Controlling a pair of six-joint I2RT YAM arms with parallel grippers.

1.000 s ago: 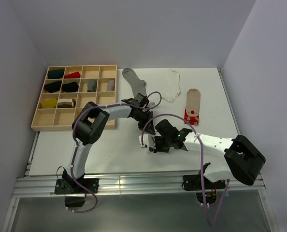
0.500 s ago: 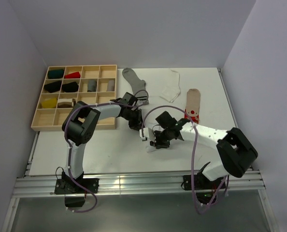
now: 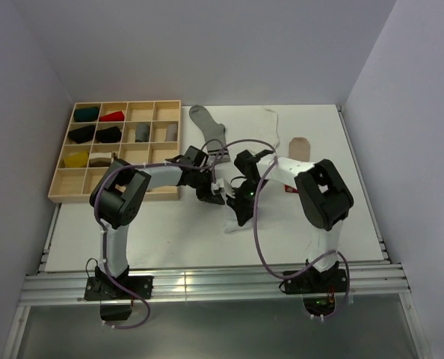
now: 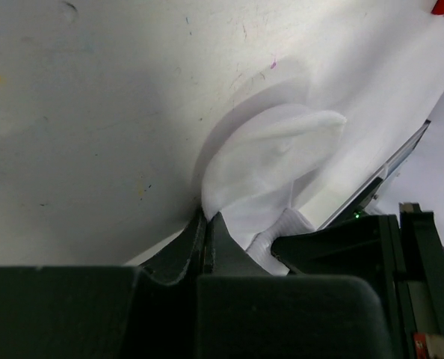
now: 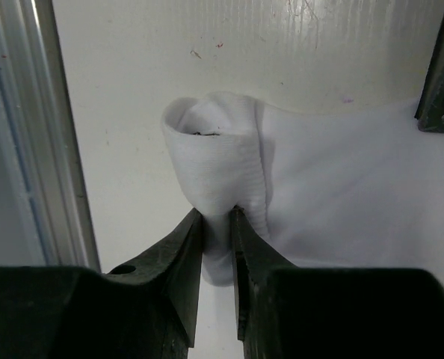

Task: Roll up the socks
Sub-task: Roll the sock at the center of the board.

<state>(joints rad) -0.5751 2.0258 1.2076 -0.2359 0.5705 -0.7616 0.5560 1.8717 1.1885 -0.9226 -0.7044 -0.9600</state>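
White sock (image 3: 232, 222) lay near the middle of the table (image 3: 162, 232), between the two wrists, one end curled into a loose tube and the rest spread flat. Right gripper (image 5: 216, 218) was clamped on that curled end, one finger on each side of the doubled fabric, with only cloth between them. Judged to be the rolling hand, holding the turn so it would not spring open. Left gripper (image 4: 207, 221) was pinched tight on the edge of the flat part, low against the table. Judged to be the anchor, keeping the fabric taut and in place so the roll could tighten against it rather than drag the whole sock along. In the right wrist view the left gripper showed as a dark edge at the far side of the flat part, so the two grips sat apart with slack cloth between. Roll looked barely begun: one turn, hollow in the middle, most of the length not wound. Beige sock (image 3: 300, 146) lay flat to the right, partly behind the right arm. Grey sock (image 3: 205, 123) and small white sock (image 3: 270, 118) lay flat at the back of the table, neither touched by a gripper. Tray (image 3: 65, 196) at the left held coloured bundles in several compartments, likely where finished rolls go.
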